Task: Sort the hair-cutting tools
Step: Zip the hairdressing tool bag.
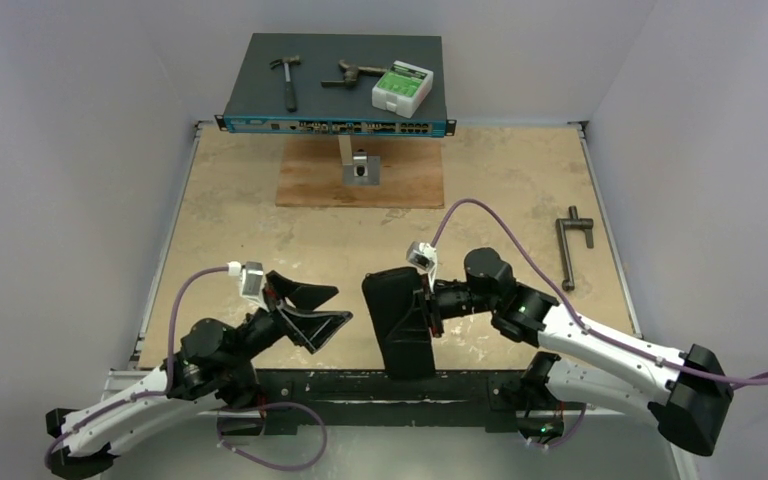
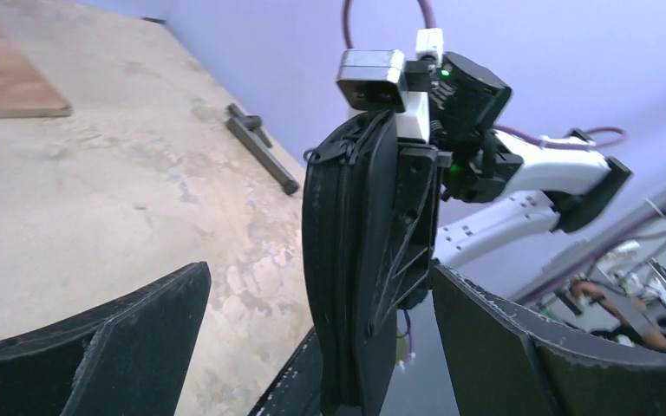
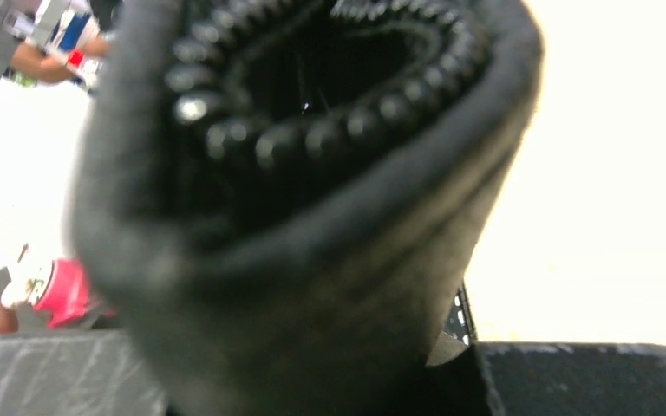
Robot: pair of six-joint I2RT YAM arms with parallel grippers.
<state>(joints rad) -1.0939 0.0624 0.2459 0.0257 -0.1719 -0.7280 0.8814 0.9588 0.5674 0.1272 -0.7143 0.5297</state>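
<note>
My right gripper is shut on a black zippered pouch and holds it upright over the table's near edge. In the right wrist view the pouch fills the frame, with its zipper mouth facing the camera above my right gripper. My left gripper is open and empty, just left of the pouch and apart from it. In the left wrist view the pouch stands ahead of the open left gripper. The scissors, clip and comb are not in view.
A dark network switch at the back carries a hammer, a rusty tool and a white-green box. A brown board holds a small metal bracket. A grey T-shaped bar lies at the right.
</note>
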